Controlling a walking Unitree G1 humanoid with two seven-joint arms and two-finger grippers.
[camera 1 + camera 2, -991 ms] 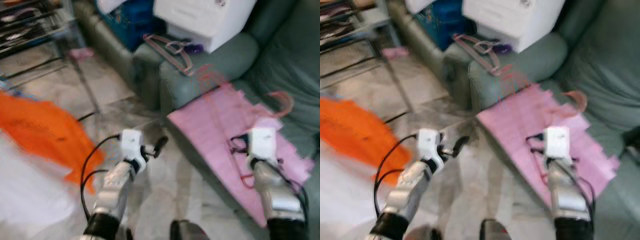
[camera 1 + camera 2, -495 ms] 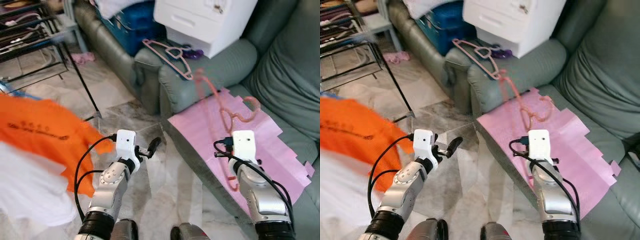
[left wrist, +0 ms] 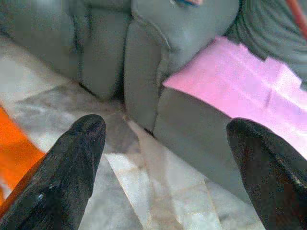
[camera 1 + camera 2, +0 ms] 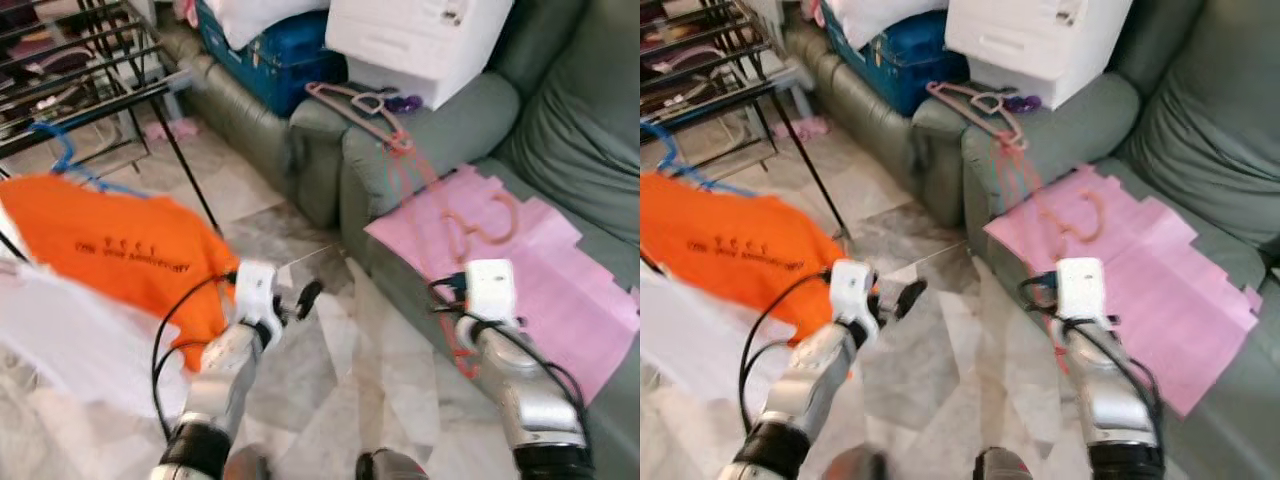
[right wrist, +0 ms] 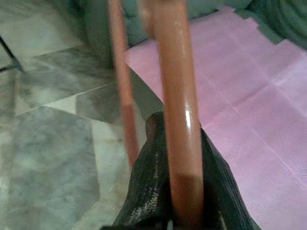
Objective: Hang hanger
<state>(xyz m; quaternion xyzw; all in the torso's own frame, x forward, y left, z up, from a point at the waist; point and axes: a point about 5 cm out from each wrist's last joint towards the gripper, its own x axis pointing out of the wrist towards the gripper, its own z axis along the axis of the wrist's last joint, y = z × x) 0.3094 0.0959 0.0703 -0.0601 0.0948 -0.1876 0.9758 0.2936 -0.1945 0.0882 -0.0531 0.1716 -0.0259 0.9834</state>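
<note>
- Right gripper (image 5: pixel 180 191) clamped tight on the salmon-pink hanger (image 4: pixel 470 225), black fingers (image 5: pixel 144 191) pressed against one thick bar of it.
- Hanger held up over the front edge of the green sofa (image 4: pixel 560 130), hook end blurred above the pink sheet (image 4: pixel 560 290) spread on the sofa seat, thin lower bars trailing down past the gripper toward the seat edge.
- Left gripper (image 3: pixel 163 143) held out over the marble floor (image 4: pixel 330 370) just in front of the sofa, fingers well apart with nothing between them, pointing toward the sofa's armrest.
- On that armrest, a second pink hanger (image 4: pixel 355 105), lying flat, with something small and purple (image 4: pixel 405 102) beside it, too small to identify.
- White drawer-like box (image 4: pixel 420 40) standing on the sofa just behind the armrest; contents hidden.
- Blue case (image 4: pixel 270 60) on the next sofa section farther along, with a white bundle (image 4: pixel 885 15) resting on top; inside of the case not visible.
- Black drying rack (image 4: pixel 90 70) away from the sofa across the floor, a blue hanger (image 4: pixel 60 150) hooked on it.
- Orange shirt (image 4: pixel 110 250) with dark printed lettering draped below the blue hanger, a white cloth (image 4: pixel 80 340) beneath it, both on the far side of the left gripper from the sofa.
- Small pink item (image 4: pixel 175 128) on the floor near the sofa base, under the rack; blurred.
</note>
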